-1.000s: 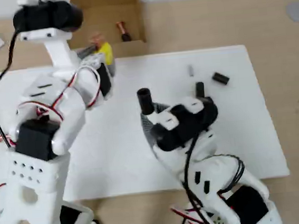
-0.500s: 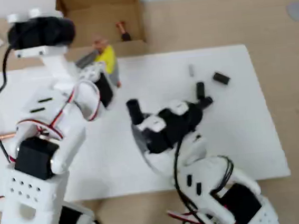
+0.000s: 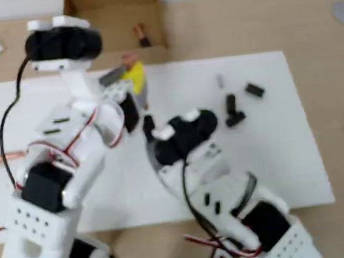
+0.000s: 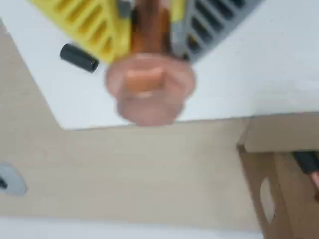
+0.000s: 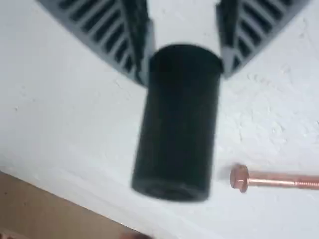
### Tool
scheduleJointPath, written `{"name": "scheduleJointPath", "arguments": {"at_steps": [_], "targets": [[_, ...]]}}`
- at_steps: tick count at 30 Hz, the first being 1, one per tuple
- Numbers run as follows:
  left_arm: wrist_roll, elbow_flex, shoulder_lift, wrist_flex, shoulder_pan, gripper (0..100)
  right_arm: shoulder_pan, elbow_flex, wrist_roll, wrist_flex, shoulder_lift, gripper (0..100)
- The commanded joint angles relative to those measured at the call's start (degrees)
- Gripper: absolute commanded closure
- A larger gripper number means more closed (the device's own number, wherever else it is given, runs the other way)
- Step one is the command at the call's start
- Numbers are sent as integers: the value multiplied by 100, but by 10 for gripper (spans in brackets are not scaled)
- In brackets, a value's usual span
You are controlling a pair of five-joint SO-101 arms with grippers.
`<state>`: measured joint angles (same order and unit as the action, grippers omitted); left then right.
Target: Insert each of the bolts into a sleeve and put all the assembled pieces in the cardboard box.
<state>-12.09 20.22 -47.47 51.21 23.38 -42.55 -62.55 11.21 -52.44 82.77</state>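
Observation:
My left gripper [image 3: 133,79], with one yellow and one grey finger, is shut on a copper bolt [image 3: 130,60] just in front of the cardboard box [image 3: 106,19]. The left wrist view has the bolt's hex head [image 4: 149,90] pointing at the camera from between the fingers of the left gripper [image 4: 149,37]. My right gripper [image 3: 151,133] is shut on a black sleeve [image 3: 148,125] close beside the left gripper. In the right wrist view that sleeve [image 5: 177,119] stands out from the right gripper [image 5: 182,57] over the white mat.
One assembled piece [image 3: 142,35] lies inside the box. Three loose black sleeves [image 3: 231,104] [image 3: 253,89] [image 3: 236,120] lie on the white mat [image 3: 272,156] at the right. Another copper bolt [image 3: 7,157] [image 5: 271,180] lies on the mat at the left.
My right arm has swung left with the black sleeve, up close to the left gripper. My left gripper with the bolt has shifted slightly right and toward the mat's middle.

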Motion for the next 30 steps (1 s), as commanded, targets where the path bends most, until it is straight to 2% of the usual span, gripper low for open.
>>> {"name": "scheduleJointPath", "arguments": {"at_steps": [1,26,30], "targets": [[0,-18,-171,-149,88,995,-75,400,44,220,-66,989],[149,97,-224,-123,97,995,-57,347,132,220,-31,989],[149,-325,-224,220,105,995,180,215,79,580,-31,989]]}}
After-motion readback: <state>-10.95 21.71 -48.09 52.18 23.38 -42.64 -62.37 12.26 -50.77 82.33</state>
